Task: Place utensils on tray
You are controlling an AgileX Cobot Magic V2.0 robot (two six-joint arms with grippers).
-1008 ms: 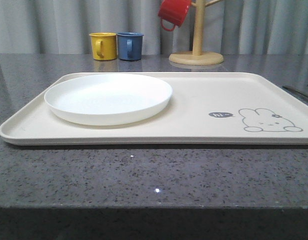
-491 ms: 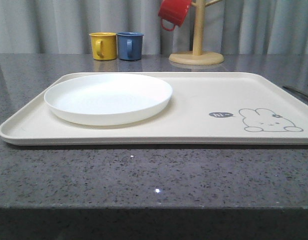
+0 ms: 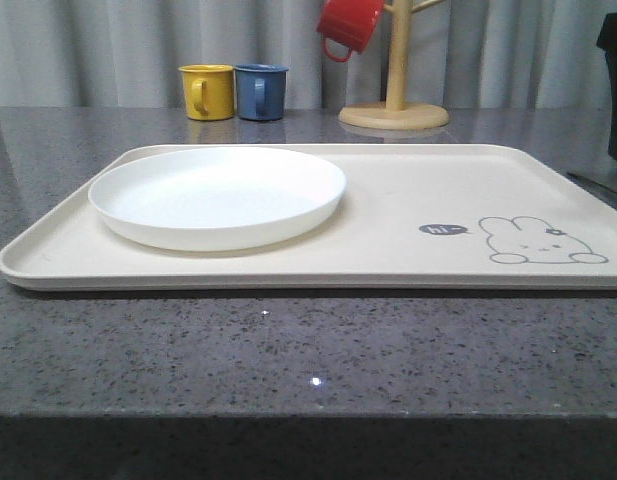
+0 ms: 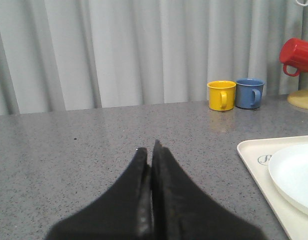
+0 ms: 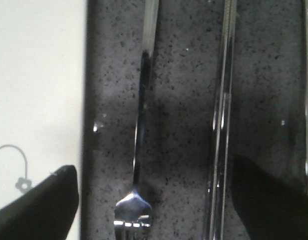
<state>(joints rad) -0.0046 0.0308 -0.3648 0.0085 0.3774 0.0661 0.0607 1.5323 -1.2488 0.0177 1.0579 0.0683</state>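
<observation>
Your left gripper (image 4: 152,150) is at lower centre of its wrist cam, black fingers pressed together w/ nothing between. Round white plate (image 3: 217,196) sits mid-left on the large cream rectangular tray (image 3: 408,200). Right gripper (image 5: 153,200) is spread wide, straddling the shiny silver fork (image 5: 139,150) & steel chopsticks (image 5: 221,125) on grey stone beside the tray edge.
</observation>
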